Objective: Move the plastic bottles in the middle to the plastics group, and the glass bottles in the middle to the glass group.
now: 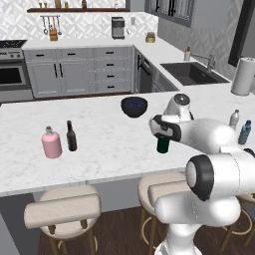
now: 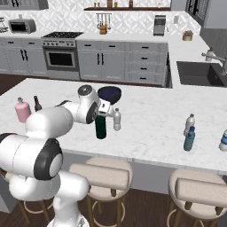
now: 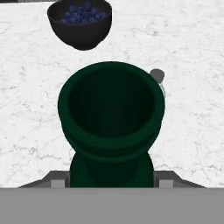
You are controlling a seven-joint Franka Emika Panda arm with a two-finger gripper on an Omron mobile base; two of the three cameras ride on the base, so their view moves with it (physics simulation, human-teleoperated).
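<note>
The green bottle point(image 3: 111, 127) is nearest the hand camera, its open dark mouth looming large, and the end effector point(image 3: 112, 183) sits low around its neck with a finger on either side, jaws drawn in narrow and gripping it. From the right base camera the green bottle point(image 2: 101, 127) stands upright on the white marble tabletop point(image 2: 150, 133), its upper part hidden behind the end effector point(image 2: 104, 107). In the left base view the bottle's dark base point(image 1: 163, 145) shows just below the arm.

Just beside the green bottle, to its right in the right base view, stands a small clear bottle point(image 2: 117, 119) with a dark grey cap, near it but not touching. Just behind the green bottle sits a dark bowl point(image 2: 109, 94) of blue berries.

Well to the left of the green bottle, on the same tabletop, a pink flask point(image 1: 51, 143) and a slim dark brown bottle point(image 1: 71, 137) stand side by side. Well to the right of the green bottle, a blue bottle point(image 2: 189, 139) stands just in front of another clear bottle point(image 2: 189, 123). Still farther right, at the picture's edge, is one more small bottle point(image 2: 224, 141).

Beyond the green bottle, on the far counter, lies a dark sink point(image 2: 201, 73).
</note>
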